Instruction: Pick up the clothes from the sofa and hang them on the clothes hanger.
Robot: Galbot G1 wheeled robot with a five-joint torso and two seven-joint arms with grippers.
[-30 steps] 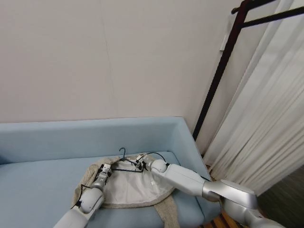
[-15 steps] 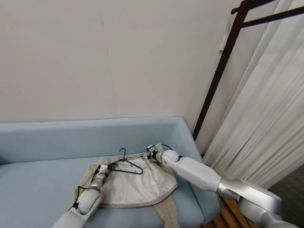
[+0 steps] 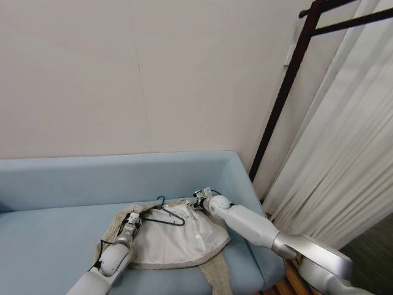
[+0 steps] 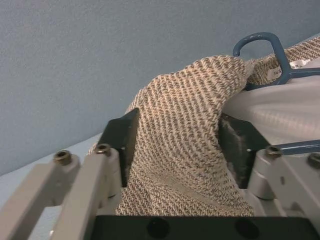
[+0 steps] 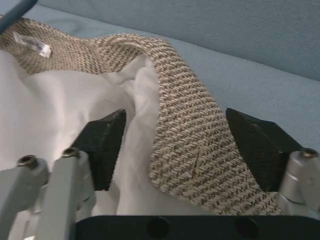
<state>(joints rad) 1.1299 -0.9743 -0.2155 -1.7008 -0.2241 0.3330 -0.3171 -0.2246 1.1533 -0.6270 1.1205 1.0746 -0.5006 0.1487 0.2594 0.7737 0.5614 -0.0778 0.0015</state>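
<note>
Both sets of fingers are at the beige knitted, white-lined garment (image 3: 178, 236) on the light-blue sofa (image 3: 61, 184). The left gripper (image 4: 172, 145) is opening around a knit fold just beside the blue wire hanger (image 4: 270, 47). The right gripper (image 5: 175, 145) stands spread, with the knit hem between its fingers.

Seat (image 3: 43, 246) free at 9 o'clock of knit garment (image 3: 172, 243). Obstr.: backrest (image 3: 92, 178) at 12, hanger (image 3: 164, 215) on collar, rack pole (image 3: 279, 104) at 2, curtain (image 3: 344, 153) at 3.
</note>
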